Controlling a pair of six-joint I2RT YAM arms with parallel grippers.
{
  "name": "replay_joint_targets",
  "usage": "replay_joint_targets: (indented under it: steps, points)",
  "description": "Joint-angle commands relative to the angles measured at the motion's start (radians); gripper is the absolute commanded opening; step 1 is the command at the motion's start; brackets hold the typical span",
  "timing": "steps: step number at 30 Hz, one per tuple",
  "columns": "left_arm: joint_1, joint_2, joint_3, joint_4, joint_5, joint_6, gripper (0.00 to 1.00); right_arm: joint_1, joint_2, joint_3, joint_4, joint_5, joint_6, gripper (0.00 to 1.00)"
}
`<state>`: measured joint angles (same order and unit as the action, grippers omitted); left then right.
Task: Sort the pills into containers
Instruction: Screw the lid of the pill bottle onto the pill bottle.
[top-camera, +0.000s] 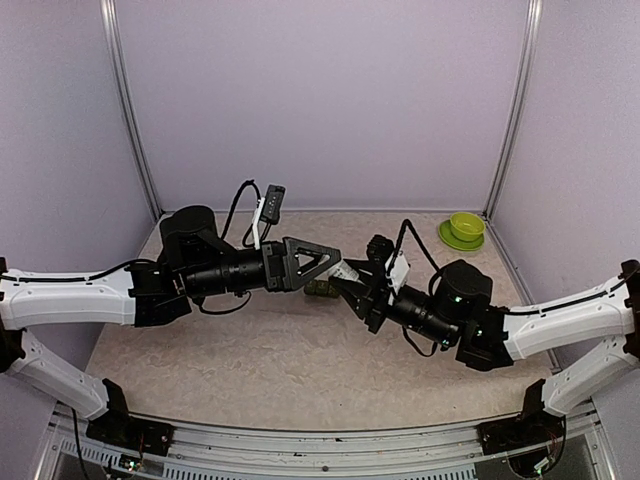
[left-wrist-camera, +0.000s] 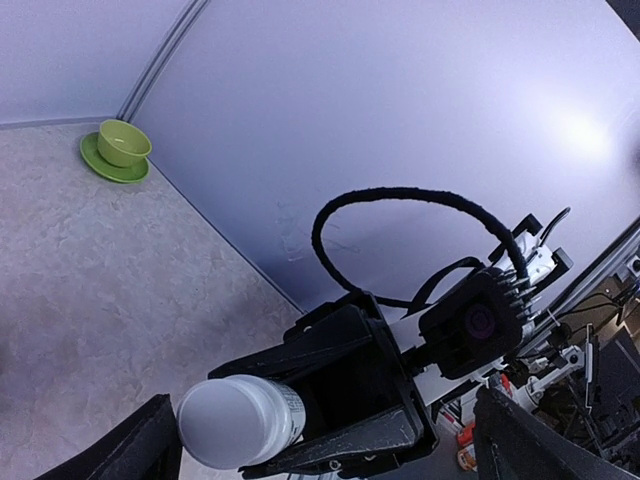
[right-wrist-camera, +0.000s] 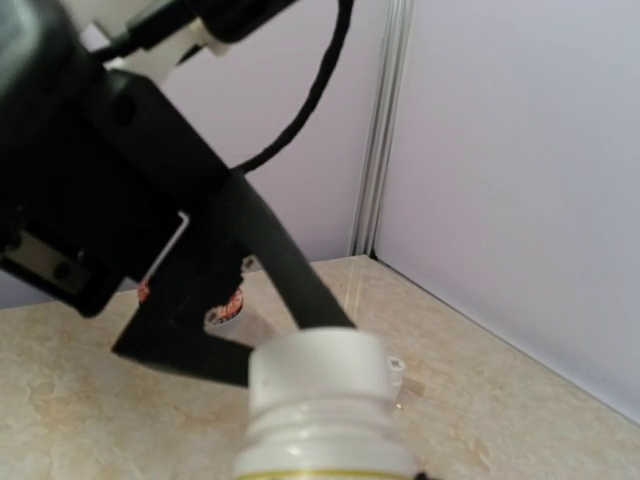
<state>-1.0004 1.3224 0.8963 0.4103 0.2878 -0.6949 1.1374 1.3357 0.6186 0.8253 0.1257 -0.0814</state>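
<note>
My right gripper is shut on a white pill bottle, held off the table and pointing left. In the left wrist view its black fingers clamp the bottle by the body, round cap toward the camera. My left gripper is open, and its fingers straddle the cap with a gap on one side only. The dark green containers lie on the table under the two grippers, mostly covered. No pills show in any view.
A lime-green bowl on its saucer stands at the back right corner, also visible in the left wrist view. A small white bit lies on the tabletop beyond the bottle. Lilac walls close the back and sides.
</note>
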Motion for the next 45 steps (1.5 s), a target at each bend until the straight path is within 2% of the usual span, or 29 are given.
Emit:
replay_joint_targets:
  steps: [1, 31, 45]
  points:
    - [-0.010, 0.000, -0.010, 0.050, 0.017, 0.003, 0.99, 0.011, 0.025, 0.039, 0.000, 0.017, -0.004, 0.26]
    - [-0.012, -0.032, -0.016, 0.077, 0.023, 0.025, 0.99, 0.041, 0.126, 0.087, 0.006, -0.086, 0.003, 0.26]
    - [0.003, -0.118, -0.020, -0.097, -0.171, 0.117, 0.99, 0.041, 0.010, -0.002, 0.076, -0.064, -0.009, 0.27]
